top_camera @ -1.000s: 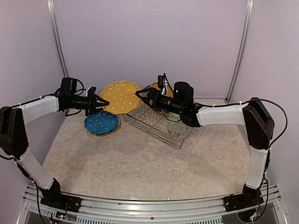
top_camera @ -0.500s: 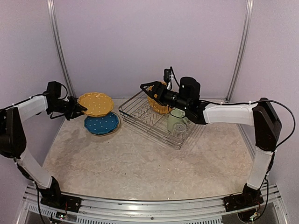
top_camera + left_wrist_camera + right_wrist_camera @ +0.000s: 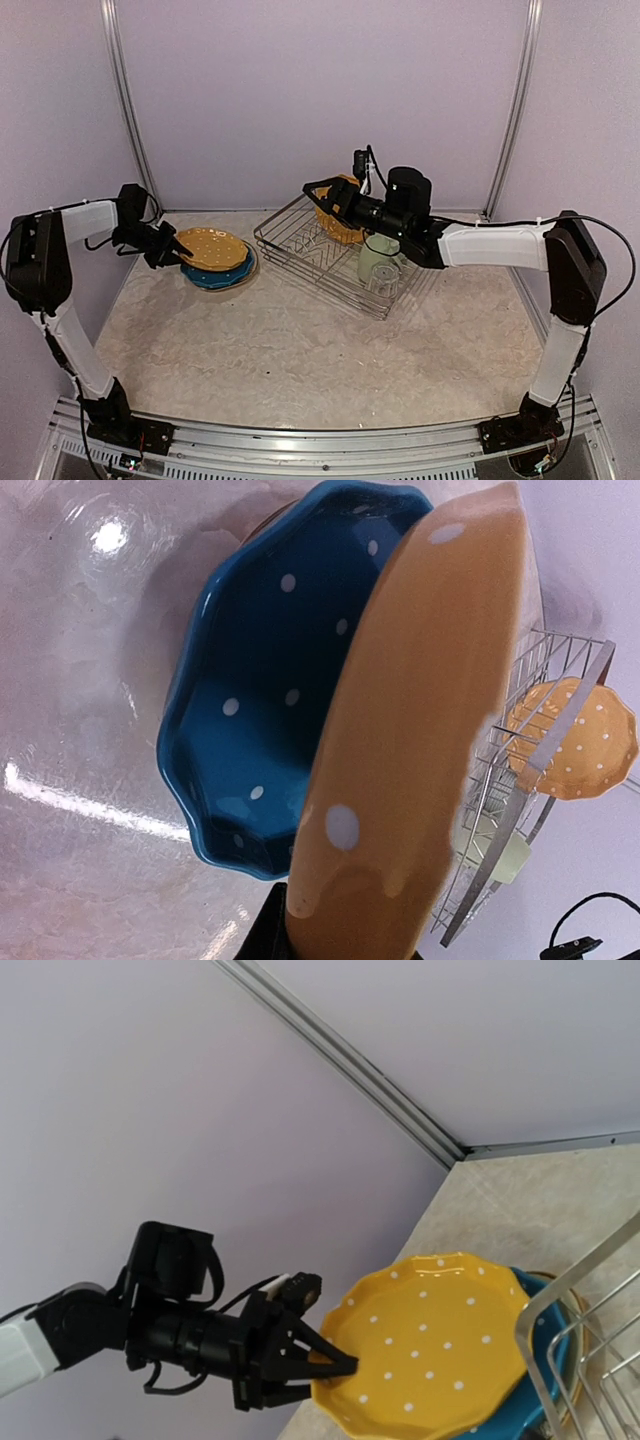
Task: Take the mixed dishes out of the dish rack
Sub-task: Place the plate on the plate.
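My left gripper (image 3: 184, 252) is shut on the rim of an orange scalloped plate (image 3: 214, 248), holding it nearly flat over the blue white-dotted plate (image 3: 222, 277). The right wrist view shows that grip (image 3: 345, 1365) on the orange plate (image 3: 440, 1350). In the left wrist view the orange plate (image 3: 410, 730) covers half the blue plate (image 3: 260, 710). The wire dish rack (image 3: 300, 250) holds the second orange plate (image 3: 340, 218), the pale green mug (image 3: 376, 256) and the clear glass (image 3: 385, 281). My right gripper (image 3: 312, 190) is open and empty above the rack's far left corner. The bowl is out of view.
A thin pale rim (image 3: 560, 1295) shows under the blue plate. The back wall and the left wall stand close behind the plates. The rack's near wire edge (image 3: 590, 1290) shows in the right wrist view.
My left gripper carried the orange plate left and lowered it flat over the blue plate. My right gripper rose and drew back above the rack.
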Controlling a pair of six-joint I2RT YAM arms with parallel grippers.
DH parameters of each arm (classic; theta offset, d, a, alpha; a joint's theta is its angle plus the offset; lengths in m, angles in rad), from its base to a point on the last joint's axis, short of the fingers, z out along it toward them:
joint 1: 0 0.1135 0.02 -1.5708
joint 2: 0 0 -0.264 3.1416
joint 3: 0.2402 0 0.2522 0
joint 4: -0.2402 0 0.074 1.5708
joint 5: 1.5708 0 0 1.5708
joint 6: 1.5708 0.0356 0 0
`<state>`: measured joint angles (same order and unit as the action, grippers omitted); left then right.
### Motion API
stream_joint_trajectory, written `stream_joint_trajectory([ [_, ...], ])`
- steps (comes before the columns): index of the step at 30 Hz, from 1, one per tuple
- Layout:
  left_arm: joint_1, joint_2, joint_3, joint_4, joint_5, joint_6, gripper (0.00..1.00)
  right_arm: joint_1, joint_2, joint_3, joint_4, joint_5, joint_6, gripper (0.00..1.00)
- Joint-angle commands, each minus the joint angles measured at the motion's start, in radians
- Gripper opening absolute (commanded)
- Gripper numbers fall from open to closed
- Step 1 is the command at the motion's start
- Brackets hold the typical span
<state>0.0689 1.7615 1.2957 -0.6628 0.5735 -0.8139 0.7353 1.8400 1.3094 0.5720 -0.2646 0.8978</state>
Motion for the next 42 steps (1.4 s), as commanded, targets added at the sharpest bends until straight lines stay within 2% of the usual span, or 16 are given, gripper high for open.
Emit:
stream_joint_trajectory([
  [1, -0.022, 0.012, 0.074, 0.037, 0.061, 0.039, 0.0, -0.011, -0.052, -0.018, -0.013, 0.02, -0.028, 0.82],
  [11, -0.034, 0.07, 0.092, 0.025, 0.074, 0.039, 0.01, -0.015, -0.066, -0.025, -0.018, 0.017, -0.035, 0.82],
  [15, -0.035, 0.082, 0.099, 0.019, 0.078, 0.042, 0.12, -0.017, -0.073, -0.035, -0.017, 0.02, -0.037, 0.82],
  [21, -0.031, 0.069, 0.097, 0.015, 0.063, 0.048, 0.33, -0.018, -0.085, -0.061, -0.005, 0.028, -0.034, 0.82],
  [24, -0.03, 0.06, 0.097, 0.014, 0.06, 0.051, 0.38, -0.018, -0.089, -0.067, -0.004, 0.03, -0.035, 0.82],
  [31, -0.023, 0.031, 0.092, 0.005, 0.032, 0.056, 0.6, -0.018, -0.094, -0.078, -0.009, 0.042, -0.038, 0.82],
  [37, -0.019, 0.034, 0.127, -0.061, -0.039, 0.06, 0.69, -0.018, -0.09, -0.077, -0.009, 0.044, -0.037, 0.82],
  [42, -0.017, 0.035, 0.134, -0.078, -0.069, 0.055, 0.71, -0.018, -0.082, -0.075, -0.01, 0.045, -0.038, 0.82],
])
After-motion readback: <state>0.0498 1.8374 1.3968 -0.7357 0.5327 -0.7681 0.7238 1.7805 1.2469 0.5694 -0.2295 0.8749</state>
